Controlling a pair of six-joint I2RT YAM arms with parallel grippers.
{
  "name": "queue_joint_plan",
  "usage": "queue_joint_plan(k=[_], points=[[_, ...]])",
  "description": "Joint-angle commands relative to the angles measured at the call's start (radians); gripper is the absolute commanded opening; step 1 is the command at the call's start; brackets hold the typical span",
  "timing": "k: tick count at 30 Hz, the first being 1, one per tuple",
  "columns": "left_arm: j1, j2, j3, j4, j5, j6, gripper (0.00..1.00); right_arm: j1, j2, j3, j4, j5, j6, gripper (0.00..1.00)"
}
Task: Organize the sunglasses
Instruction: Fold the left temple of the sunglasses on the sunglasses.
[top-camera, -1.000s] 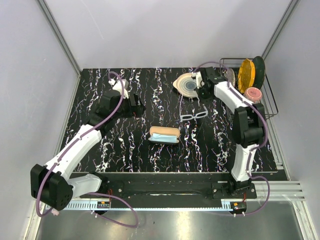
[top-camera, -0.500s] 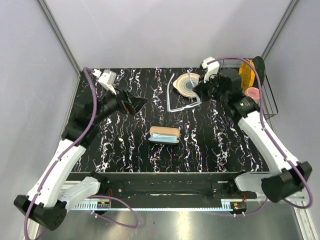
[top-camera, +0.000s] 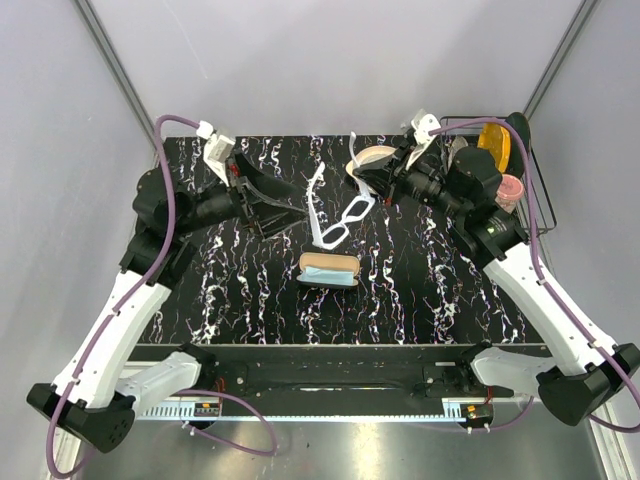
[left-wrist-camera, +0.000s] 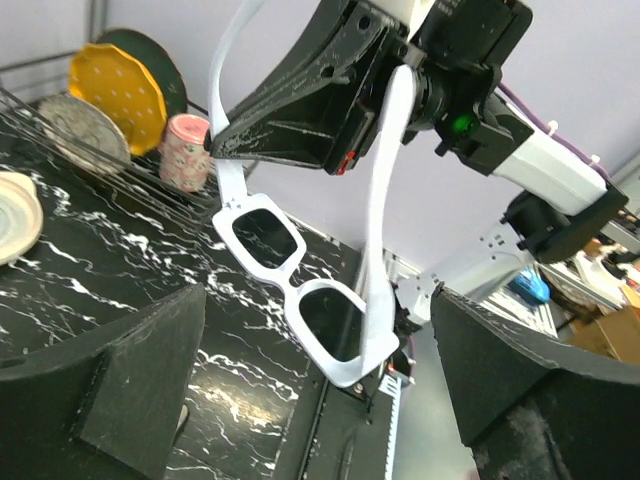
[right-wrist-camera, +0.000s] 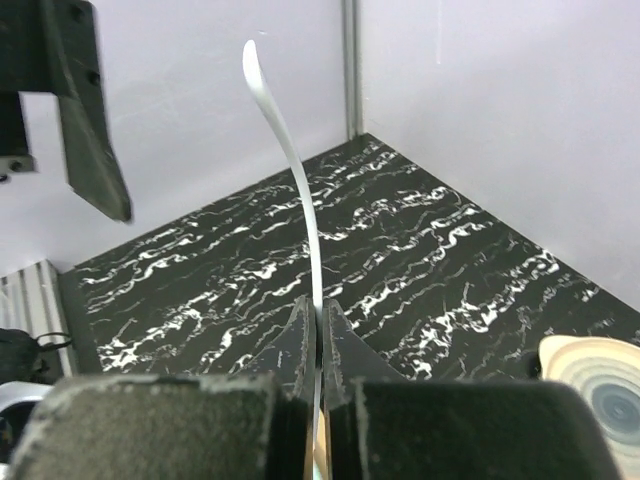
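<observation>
The sunglasses (top-camera: 346, 221), white-framed with dark lenses, hang in the air above the table's middle with both arms unfolded. My right gripper (top-camera: 374, 181) is shut on one arm of the sunglasses (right-wrist-camera: 291, 160), which is pinched thin between its fingers (right-wrist-camera: 300, 330). My left gripper (top-camera: 285, 212) stands open just left of the frame. In the left wrist view the sunglasses (left-wrist-camera: 290, 290) hang between and beyond my wide-apart fingers (left-wrist-camera: 110, 385), touching neither. The black case (top-camera: 328, 270) lies open on the table below, tan-lined, with a light blue cloth in it.
A wire dish rack (top-camera: 535, 195) at the back right holds a yellow plate (top-camera: 492, 145) and a pink cup (top-camera: 510, 188). A ringed plate (top-camera: 372, 155) lies on the table behind my right gripper, partly hidden. Grey walls enclose the table.
The sunglasses have gone from lying on the table to hanging in the air, carried left by my right gripper. My left arm has swung in toward them, still open.
</observation>
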Motion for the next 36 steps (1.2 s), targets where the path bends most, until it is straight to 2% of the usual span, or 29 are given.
queue_joint_plan(k=[1, 8, 18, 23, 26, 29, 30, 32, 35, 36], points=[[-0.043, 0.011, -0.002, 0.08, 0.062, -0.039, 0.99, 0.026, -0.012, 0.042, 0.123, -0.066, 0.053, 0.0], [-0.091, 0.05, -0.022, 0.059, 0.031, -0.039, 0.99, 0.041, -0.017, 0.052, 0.181, -0.102, 0.09, 0.0], [-0.14, 0.128, -0.031, 0.053, 0.078, -0.06, 0.99, 0.053, -0.016, 0.058, 0.24, -0.168, 0.127, 0.0], [-0.138, 0.127, -0.017, 0.045, 0.089, -0.059, 0.99, 0.053, -0.022, 0.071, 0.223, -0.169, 0.06, 0.0], [-0.126, 0.102, 0.033, -0.05, 0.013, -0.031, 0.99, 0.055, -0.035, 0.059, 0.206, -0.159, -0.011, 0.0], [-0.066, 0.065, 0.038, -0.067, -0.076, -0.089, 0.99, 0.055, -0.054, 0.039, 0.205, -0.149, -0.083, 0.0], [-0.045, 0.058, 0.032, -0.053, -0.095, -0.15, 0.99, 0.055, -0.058, 0.032, 0.204, -0.149, -0.091, 0.0], [0.021, 0.044, -0.005, -0.012, -0.081, -0.23, 0.99, 0.055, -0.065, 0.031, 0.208, -0.15, -0.102, 0.0], [0.061, 0.048, -0.063, 0.12, -0.012, -0.384, 0.99, 0.055, -0.066, 0.032, 0.215, -0.168, -0.099, 0.0], [0.066, 0.048, -0.078, 0.21, 0.02, -0.455, 0.99, 0.055, -0.066, 0.031, 0.218, -0.172, -0.097, 0.0]])
